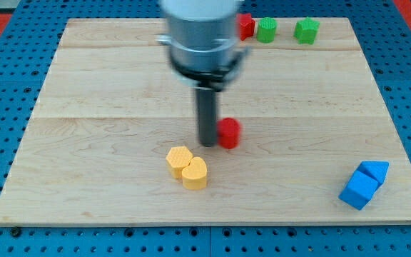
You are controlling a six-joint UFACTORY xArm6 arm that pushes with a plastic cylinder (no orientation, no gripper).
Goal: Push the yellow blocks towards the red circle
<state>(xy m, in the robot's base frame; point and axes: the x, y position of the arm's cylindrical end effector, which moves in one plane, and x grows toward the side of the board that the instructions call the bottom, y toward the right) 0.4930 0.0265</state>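
Observation:
Two yellow blocks touch each other low in the middle of the board: a hexagon-like one (179,159) and a heart-like one (195,173) just below and to its right. The red circle block (229,133) stands above and to the right of them. My tip (208,143) sits right against the red circle's left side, above the yellow pair and a small gap away from them.
Another red block (245,26) and two green blocks (267,30) (306,31) line the board's top edge. Two blue blocks (374,171) (358,190) touch near the bottom right corner. The wooden board (84,143) lies on a blue pegboard.

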